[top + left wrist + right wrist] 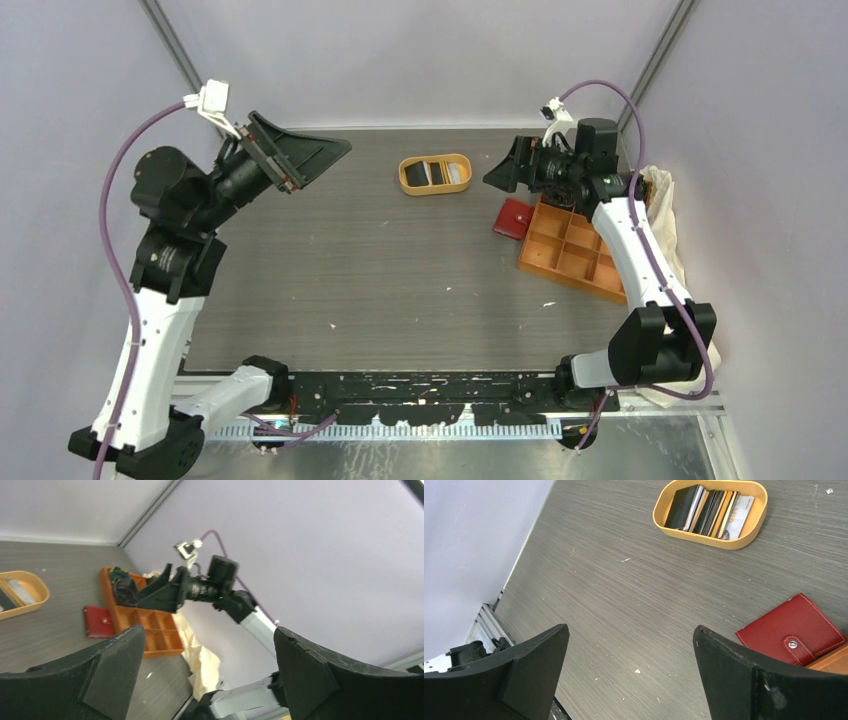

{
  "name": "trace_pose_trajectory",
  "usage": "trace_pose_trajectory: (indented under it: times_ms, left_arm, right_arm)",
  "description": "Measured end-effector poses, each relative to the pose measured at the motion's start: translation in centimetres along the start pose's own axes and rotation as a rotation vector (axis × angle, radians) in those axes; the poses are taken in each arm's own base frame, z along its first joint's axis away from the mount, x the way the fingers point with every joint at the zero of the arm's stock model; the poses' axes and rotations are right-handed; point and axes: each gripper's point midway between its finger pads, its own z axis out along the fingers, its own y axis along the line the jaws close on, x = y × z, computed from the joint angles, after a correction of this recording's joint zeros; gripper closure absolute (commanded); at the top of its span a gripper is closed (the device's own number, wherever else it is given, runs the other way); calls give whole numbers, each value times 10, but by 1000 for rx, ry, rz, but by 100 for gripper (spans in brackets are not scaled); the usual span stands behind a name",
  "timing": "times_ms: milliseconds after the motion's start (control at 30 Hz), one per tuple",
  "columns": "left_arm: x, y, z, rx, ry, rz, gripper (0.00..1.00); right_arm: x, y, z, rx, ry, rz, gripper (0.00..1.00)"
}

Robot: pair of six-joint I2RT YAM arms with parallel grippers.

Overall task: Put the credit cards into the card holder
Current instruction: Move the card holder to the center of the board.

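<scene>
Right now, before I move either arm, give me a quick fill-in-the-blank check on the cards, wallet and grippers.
1. The credit cards sit in the orange oval ____.
2. The red card holder lies ____ beside the compartment box.
3. The left gripper and right gripper are both ____, holding nothing.
Missing: tray, closed, open.

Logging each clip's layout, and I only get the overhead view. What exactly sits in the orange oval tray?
Observer: The right wrist view shows overlapping cards leaning in the tray: mostly black, some yellowish, one whitish.
Operator: Is the red wallet open?
Observer: No, it lies folded shut with its tab snapped down.
Operator: The compartment box is partly blocked for me. Anything at its far end?
Observer: The left wrist view shows dark items there, too blurred to identify.
</scene>
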Motion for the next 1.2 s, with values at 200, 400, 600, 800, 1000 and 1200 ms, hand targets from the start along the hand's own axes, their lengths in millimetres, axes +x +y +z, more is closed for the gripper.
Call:
trace_pose_trajectory:
  times_ms: [200,400,600,800,1000,1200]
  left_arm:
    - [-14,-21,-12,-32,-93,-80,0]
    - [-18,-5,-12,-142,-123,-156,0]
    - [-1,12,-2,-214,-74,-198,0]
    - [6,11,2,-230,-44,-204,0]
    - [8,22,6,-242,-50,-112,0]
    - [47,87,24,-295,43,81,5]
  right_arm:
    - [10,-17,13,17,37,-6,1]
    - [28,-47,27,83,112,-20,1]
    - [36,-102,47,216,241,-127,1]
    - [54,-162,69,372,399,-206,1]
    - [58,-204,103,475,495,-233,3]
    - [77,-232,119,527,574,-218,7]
